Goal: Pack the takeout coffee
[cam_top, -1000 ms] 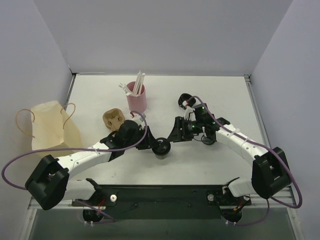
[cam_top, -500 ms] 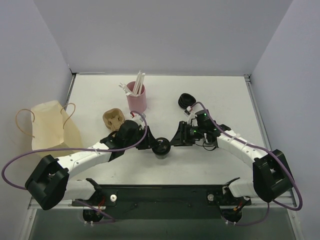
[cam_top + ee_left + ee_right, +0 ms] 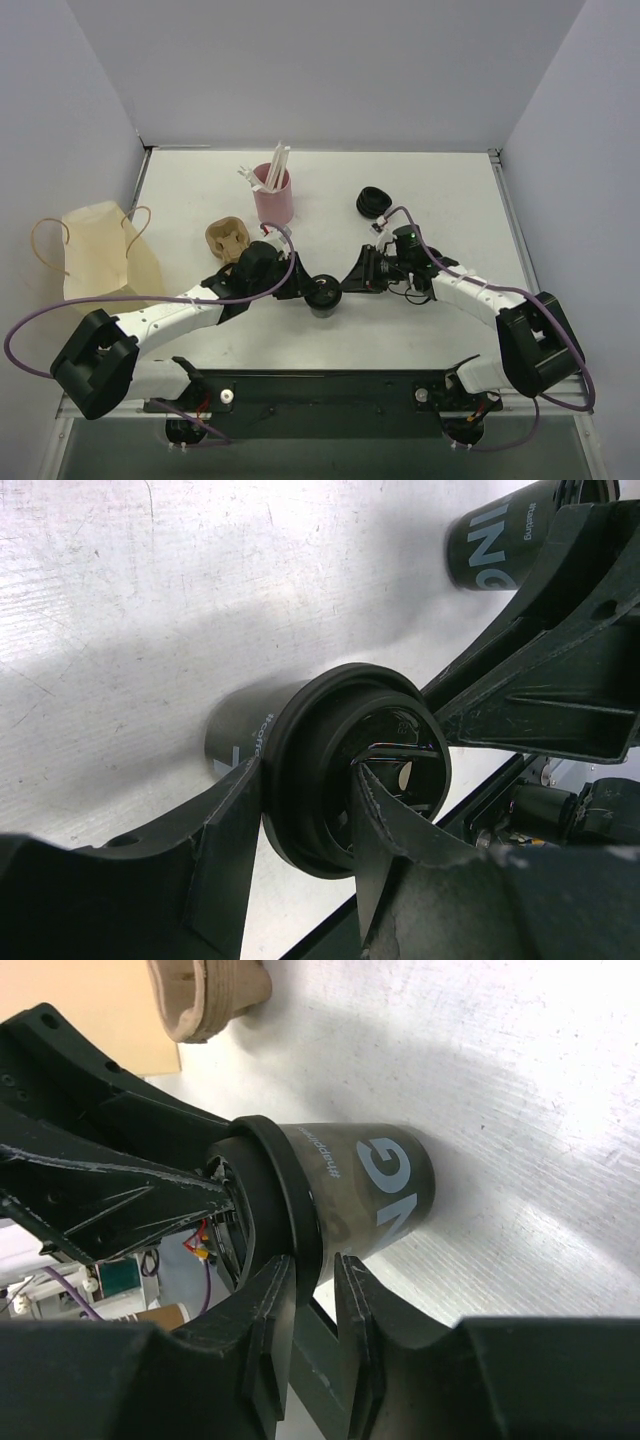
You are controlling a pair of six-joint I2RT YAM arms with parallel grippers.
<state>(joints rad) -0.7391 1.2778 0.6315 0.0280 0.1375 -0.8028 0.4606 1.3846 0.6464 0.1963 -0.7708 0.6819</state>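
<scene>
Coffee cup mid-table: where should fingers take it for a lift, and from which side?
The coffee cup stands upright, so come in level from the side and close on its printed wall below the lid. The wall is round and narrows downward; the overhanging lid rim should stop a slip. Pinching the lid alone may pop it off.

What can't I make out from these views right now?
Top view: cup hidden under lid, left gripper and right gripper.
Left wrist: second cup cut off by top edge.
Right wrist: whether right gripper pinches the lid rim, hidden by its fingers.
</scene>
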